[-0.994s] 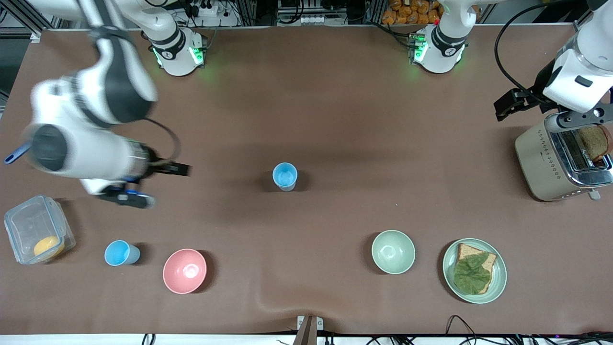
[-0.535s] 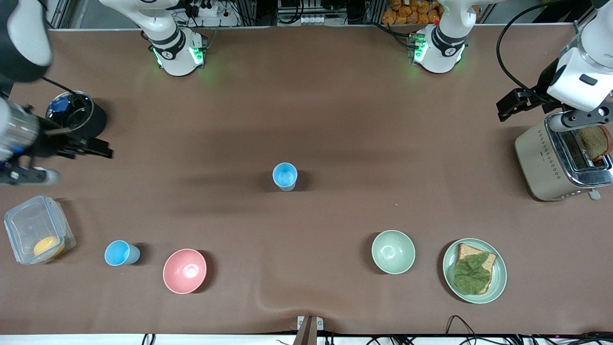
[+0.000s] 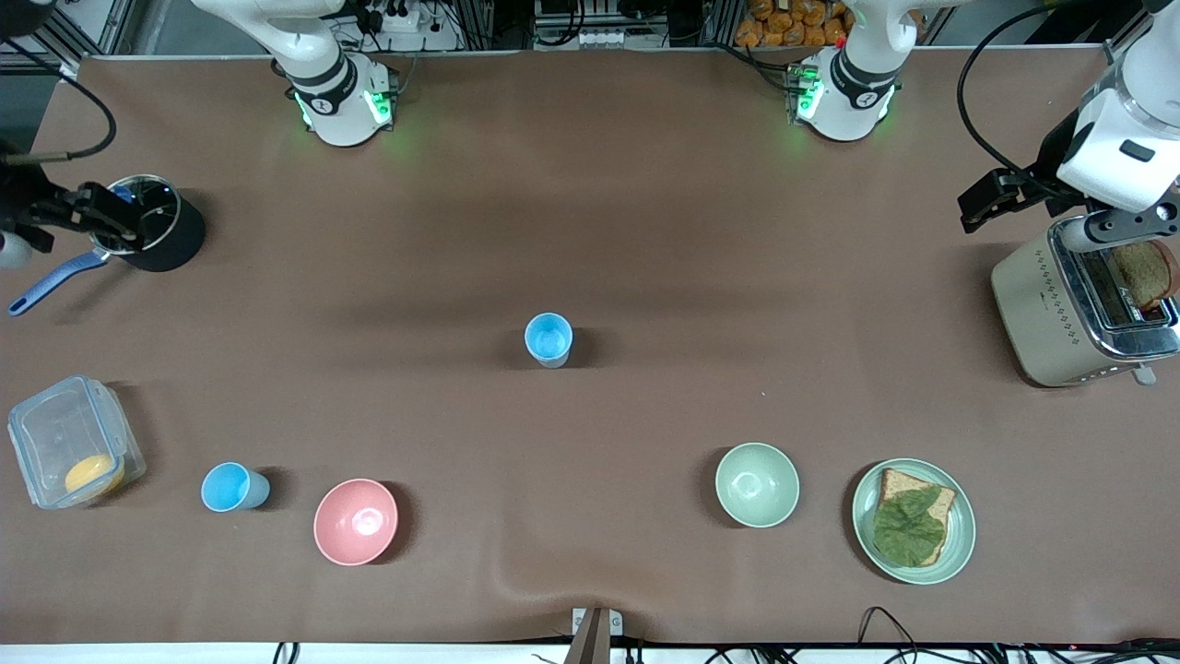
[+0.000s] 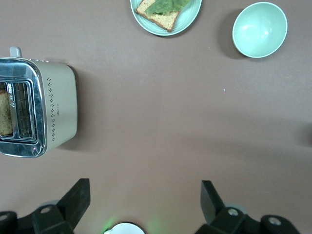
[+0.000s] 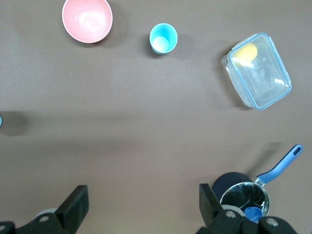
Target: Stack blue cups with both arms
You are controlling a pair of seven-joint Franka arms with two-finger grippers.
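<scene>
**Inspector:** Where do the blue cups stand?

**Operator:** Reading the front view as a clock face, the paler cup (image 3: 548,338) stands upright at the middle of the desk (image 3: 645,203). The bright cup (image 3: 230,486) lies at eight o'clock from it, well apart, nearer the front camera and toward the right arm's end. Both have their mouths up.

**Inspector:** And the containers?

**Operator:** The pink bowl (image 3: 356,521) sits near the bright cup at about three o'clock. At nine o'clock is the clear box (image 3: 55,433), with something orange-yellow (image 3: 92,475) in one corner. The green bowl (image 3: 757,484) is at four o'clock from the paler cup. At three o'clock from that bowl, the plate (image 3: 963,544) carries a bread slice (image 3: 940,503) under a green leaf (image 3: 908,526). The toaster (image 3: 1032,314) has a brown slice (image 3: 1143,272) in its slot. The black pot (image 3: 171,244) holds something blue (image 5: 252,213).

**Inspector:** The grippers?

**Operator:** The right gripper (image 5: 142,202) hangs over the pot's edge, fingers spread wide and holding nothing. The left gripper (image 4: 145,204) hangs over bare desk beside the toaster, fingers just as wide, nothing between them.
</scene>
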